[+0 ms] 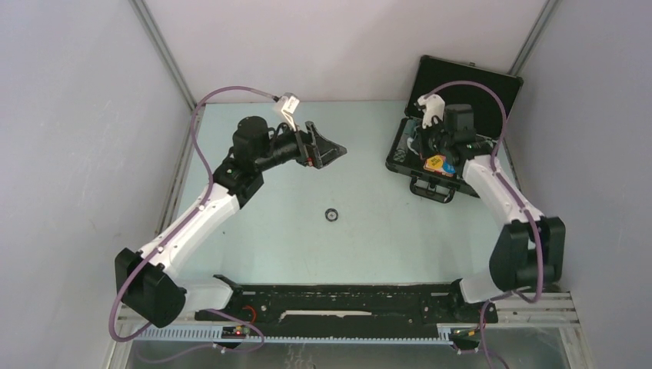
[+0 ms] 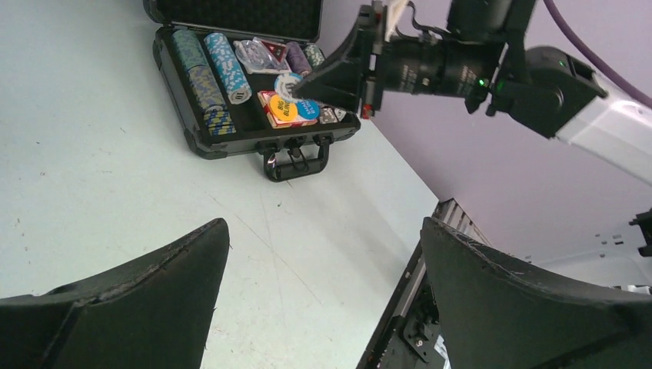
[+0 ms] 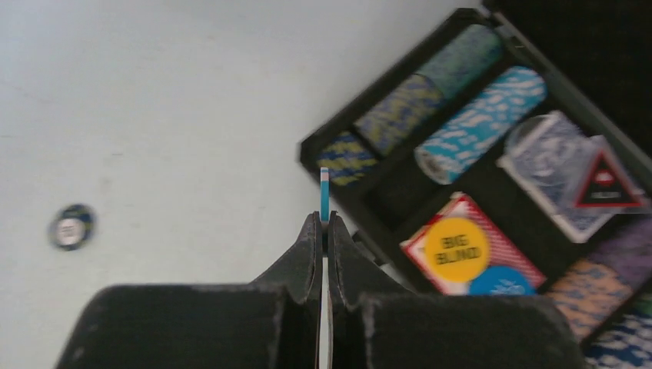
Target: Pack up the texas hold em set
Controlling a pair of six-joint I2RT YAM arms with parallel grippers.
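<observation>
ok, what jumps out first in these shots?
The open case at the far right, packed with chip rows, with the right claw over it, shut on a chip held edge-on. A lone chip lies mid-way across the table. The left claw hangs open and holds nothing.

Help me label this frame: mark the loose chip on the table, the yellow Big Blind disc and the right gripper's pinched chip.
loose chip (image 1: pixel 332 214): top external view, centre.
yellow Big Blind disc (image 3: pixel 457 249): right wrist view, its printed face.
pinched chip (image 3: pixel 324 198): right wrist view, its exposed edge.
</observation>
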